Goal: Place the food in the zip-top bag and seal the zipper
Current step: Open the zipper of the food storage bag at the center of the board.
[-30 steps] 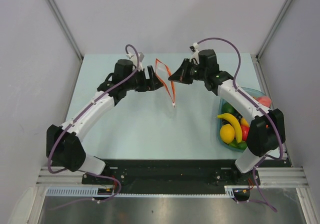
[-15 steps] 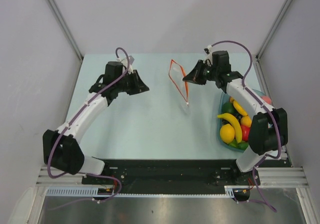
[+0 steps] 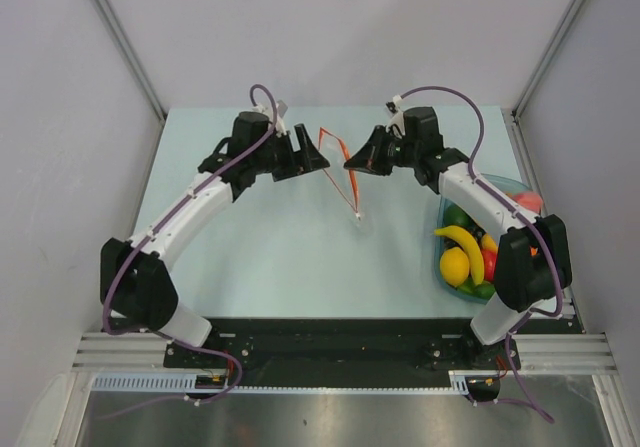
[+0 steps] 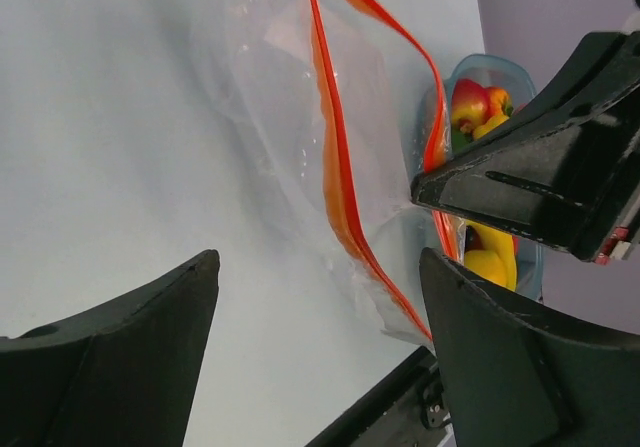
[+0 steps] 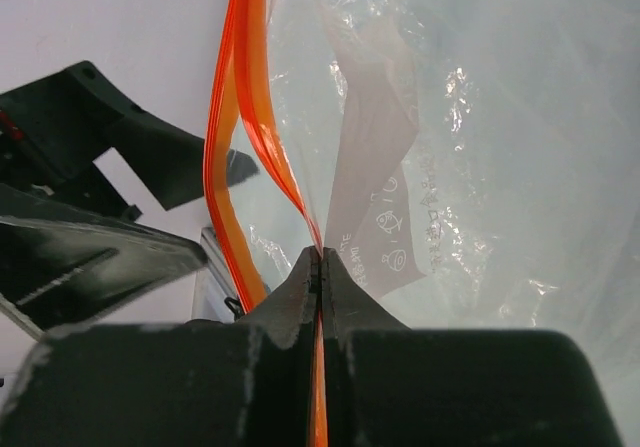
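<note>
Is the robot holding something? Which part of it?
The right tool pinches the bag by its orange zipper. The left tool is open, holding nothing.

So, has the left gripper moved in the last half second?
Yes. The left gripper moved right, away from the table's left edge, toward the zip-top bag.

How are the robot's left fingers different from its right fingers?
The left fingers are spread wide and hold nothing; the right fingers are pinched shut on the zipper. The right fingers hold the zip-top bag by its rim; the left fingers only face its open mouth without gripping it. Both pairs are black and point toward the bag.
</note>
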`<state>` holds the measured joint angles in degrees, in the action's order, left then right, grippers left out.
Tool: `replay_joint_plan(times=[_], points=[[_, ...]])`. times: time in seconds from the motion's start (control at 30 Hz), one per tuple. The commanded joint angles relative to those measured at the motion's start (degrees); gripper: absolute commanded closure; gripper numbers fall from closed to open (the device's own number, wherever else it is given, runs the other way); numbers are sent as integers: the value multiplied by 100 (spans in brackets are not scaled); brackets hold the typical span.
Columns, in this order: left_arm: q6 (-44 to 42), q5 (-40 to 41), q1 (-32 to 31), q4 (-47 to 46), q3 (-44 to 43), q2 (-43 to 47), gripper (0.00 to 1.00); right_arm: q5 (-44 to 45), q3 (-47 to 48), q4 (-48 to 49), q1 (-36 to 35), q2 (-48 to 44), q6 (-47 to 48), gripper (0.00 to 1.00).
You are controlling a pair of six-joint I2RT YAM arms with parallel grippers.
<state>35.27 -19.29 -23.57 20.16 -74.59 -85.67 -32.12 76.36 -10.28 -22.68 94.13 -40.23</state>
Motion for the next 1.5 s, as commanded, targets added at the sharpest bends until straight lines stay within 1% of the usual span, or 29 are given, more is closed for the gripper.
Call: replay_joint_plan(times=[0.0,0.13,0.2,0.23,0.3,0.33,0.37,0.4,0.43,0.47,0.5,0.53,0.6,0.67,0.8,0.9,1.0,1.1,1.13,1.2,1.23,1.33,1.47], points=[[358,145,-323,-91,-241,-274,15,56,28,544,-123,-43,-275,100],[428,40,-385,48,-214,-512,21,65,28,686,-184,-105,-398,100],[306,13,-306,119,-214,-512,40,65,28,660,-150,-149,-363,100],[140,-31,-254,224,-223,-477,66,83,28,607,-123,-175,-328,100],[-237,39,-69,565,-249,-259,94,83,20,326,43,-263,-153,100],[-361,144,18,698,-275,-162,100,74,20,186,114,-289,-30,100],[-467,110,219,830,-276,-65,100,83,28,-207,297,-333,154,100],[-729,49,317,1171,-284,93,100,83,20,-428,395,-351,347,100],[-897,5,405,1426,-363,129,100,66,20,-657,474,-342,793,100],[-1090,39,519,1699,-416,173,100,4,20,-1085,623,-281,1049,100],[-1431,65,546,2119,-425,217,100,-14,20,-1272,668,-229,1313,100],[-1618,118,555,2289,-382,322,100,-14,20,-1457,712,-185,1803,100],[-1908,128,556,2596,-276,428,100,-119,20,-1766,799,60,2210,100],[-1997,-161,547,2651,-109,507,100,-119,20,-1871,826,219,2570,100],[-1577,-636,529,2257,172,464,100,-365,28,-1688,818,536,2801,100],[-1444,-822,424,2054,164,130,100,-515,28,-1521,712,545,2923,100],[-1470,-1050,327,1983,-64,-282,100,-559,28,-1468,563,405,3055,100],[-1470,-1112,336,2018,-284,-424,76,-594,28,-1494,501,159,3065,100],[-1479,-1086,336,2018,-311,-407,70,-576,28,-1520,492,98,3056,100],[-1409,-1068,336,1905,-285,-276,64,-541,28,-1617,396,-69,3065,100],[-1374,-1051,336,1834,-232,-223,58,-541,20,-1652,343,-122,3117,100],[-1286,-981,327,1649,-267,-82,54,-445,28,-1652,150,-289,3214,100],[-1224,-945,336,1684,-486,-38,50,-409,28,-1582,70,-325,3144,100]])
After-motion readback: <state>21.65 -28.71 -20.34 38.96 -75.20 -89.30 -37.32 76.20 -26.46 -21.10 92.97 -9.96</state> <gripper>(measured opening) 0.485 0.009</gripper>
